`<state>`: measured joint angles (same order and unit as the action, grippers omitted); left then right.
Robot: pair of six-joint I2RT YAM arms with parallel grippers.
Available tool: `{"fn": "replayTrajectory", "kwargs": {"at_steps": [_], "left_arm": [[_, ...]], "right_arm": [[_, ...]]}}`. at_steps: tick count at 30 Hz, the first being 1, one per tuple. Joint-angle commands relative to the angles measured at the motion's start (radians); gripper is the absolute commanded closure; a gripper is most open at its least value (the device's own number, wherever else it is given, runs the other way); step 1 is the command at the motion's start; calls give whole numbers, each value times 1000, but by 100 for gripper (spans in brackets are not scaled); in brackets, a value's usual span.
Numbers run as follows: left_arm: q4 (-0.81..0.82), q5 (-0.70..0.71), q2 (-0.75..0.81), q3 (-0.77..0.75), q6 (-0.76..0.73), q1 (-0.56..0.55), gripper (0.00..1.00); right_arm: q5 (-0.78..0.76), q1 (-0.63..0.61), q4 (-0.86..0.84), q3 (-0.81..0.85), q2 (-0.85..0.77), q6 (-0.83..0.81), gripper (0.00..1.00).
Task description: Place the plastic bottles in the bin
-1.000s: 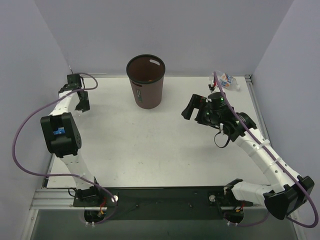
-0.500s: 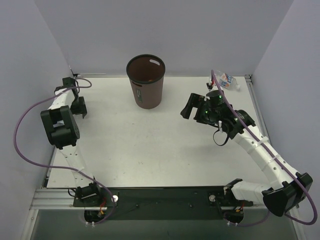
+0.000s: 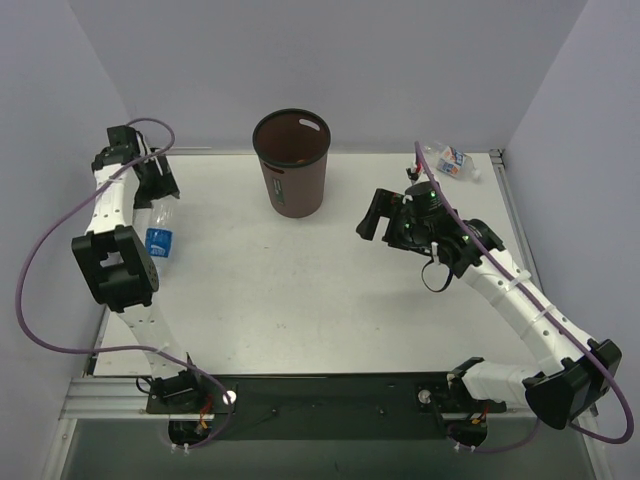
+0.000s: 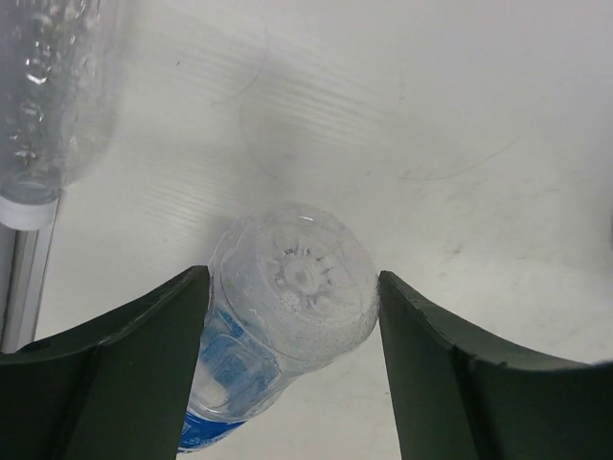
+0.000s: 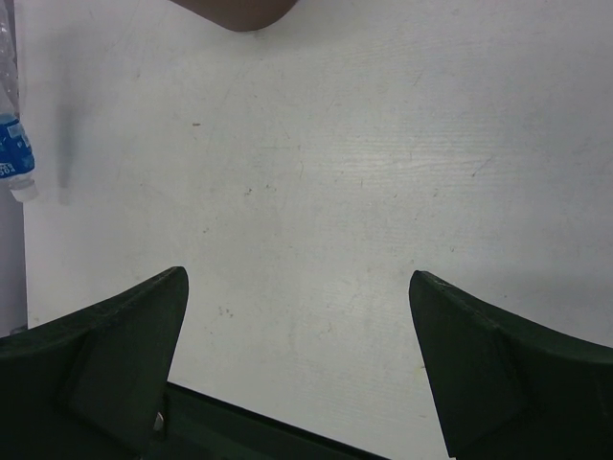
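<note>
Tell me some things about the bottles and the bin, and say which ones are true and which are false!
1. The dark brown round bin stands upright. True.
2. The right hand holds a bottle. False: its fingers are spread with nothing between them.
3. The clear plastic bottle with the blue label has its base between the left hand's fingers. True.
4. The clear plastic bottle with the red-white-blue label is inside the bin. False: it lies on the white table at the far right corner.
</note>
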<state>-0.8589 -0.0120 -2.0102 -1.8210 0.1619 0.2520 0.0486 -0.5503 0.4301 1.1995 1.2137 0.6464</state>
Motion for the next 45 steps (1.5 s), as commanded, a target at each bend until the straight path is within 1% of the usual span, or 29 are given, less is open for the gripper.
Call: {"fn": "replayTrajectory", "kwargs": {"at_steps": [1, 3, 4, 5, 7, 9, 10, 11, 13, 14, 18, 19, 21, 23, 24, 25, 28, 29, 30, 33, 34, 36, 37, 38, 41, 42, 43, 45], "left_arm": [[17, -147, 99, -109, 91, -37, 53], [-27, -166, 85, -185, 113, -49, 53], [-95, -169, 56, -313, 126, -65, 53], [-82, -174, 71, -314, 145, -69, 55], [1, -216, 128, -282, 250, -72, 57], [33, -273, 137, -290, 325, -82, 58], [78, -320, 146, -288, 408, -98, 58], [107, -347, 154, -279, 448, -108, 58], [188, -380, 168, -282, 558, -131, 58], [217, -385, 174, -291, 589, -155, 58], [371, -405, 209, -313, 737, -195, 58], [417, -407, 217, -323, 792, -200, 58], [440, -396, 218, -378, 829, -217, 57], [484, -384, 226, -388, 887, -230, 57], [516, -367, 235, -376, 910, -244, 57], [606, -355, 260, -324, 947, -276, 57], [736, -270, 290, -238, 978, -339, 57], [767, -252, 294, -218, 979, -355, 57], [829, -202, 297, -199, 975, -370, 57], [911, -106, 295, -152, 912, -443, 57], [923, -42, 294, -147, 845, -482, 57], [913, 4, 281, -172, 767, -520, 55], [900, 38, 265, -185, 702, -533, 54], [887, 65, 254, -213, 680, -552, 54], [889, 92, 232, -202, 639, -565, 54], [962, 93, 232, -160, 619, -580, 54], [992, 107, 235, -137, 558, -594, 54], [1023, 165, 231, -124, 492, -631, 52]], "right_arm": [[-33, -8, -17, 23, -5, 18, 7], [-36, -7, -21, 15, -11, 15, 7], [-41, -7, -24, 14, -14, 15, 7], [-41, -8, -25, 12, -19, 16, 7], [-41, -7, -28, 8, -23, 13, 7], [-43, -8, -28, 5, -31, 10, 7], [-44, -8, -30, 0, -34, 10, 7], [-46, -7, -31, -5, -37, 12, 7], [-44, -5, -33, -8, -40, 15, 7], [-41, -5, -33, -8, -42, 16, 7], [-32, -5, -37, -5, -45, 18, 7], [-32, -5, -36, -5, -46, 15, 7], [-27, -3, -37, -6, -54, 12, 7], [-26, -2, -40, -9, -63, 10, 7], [-26, 0, -40, -15, -66, 7, 7], [-23, 3, -42, -17, -69, 7, 7], [-10, 15, -45, -29, -78, 7, 7], [-6, 19, -47, -34, -82, 7, 7], [-3, 27, -48, -35, -85, 9, 7], [8, 36, -51, -47, -95, 9, 7], [13, 41, -53, -57, -98, 9, 7], [22, 43, -54, -67, -109, 15, 7], [22, 44, -56, -77, -114, 15, 7], [22, 46, -56, -81, -123, 15, 7], [22, 56, -56, -95, -144, 12, 7], [23, 61, -56, -97, -151, 12, 6], [28, 67, -56, -100, -154, 12, 6], [43, 79, -56, -104, -158, 13, 7]]}}
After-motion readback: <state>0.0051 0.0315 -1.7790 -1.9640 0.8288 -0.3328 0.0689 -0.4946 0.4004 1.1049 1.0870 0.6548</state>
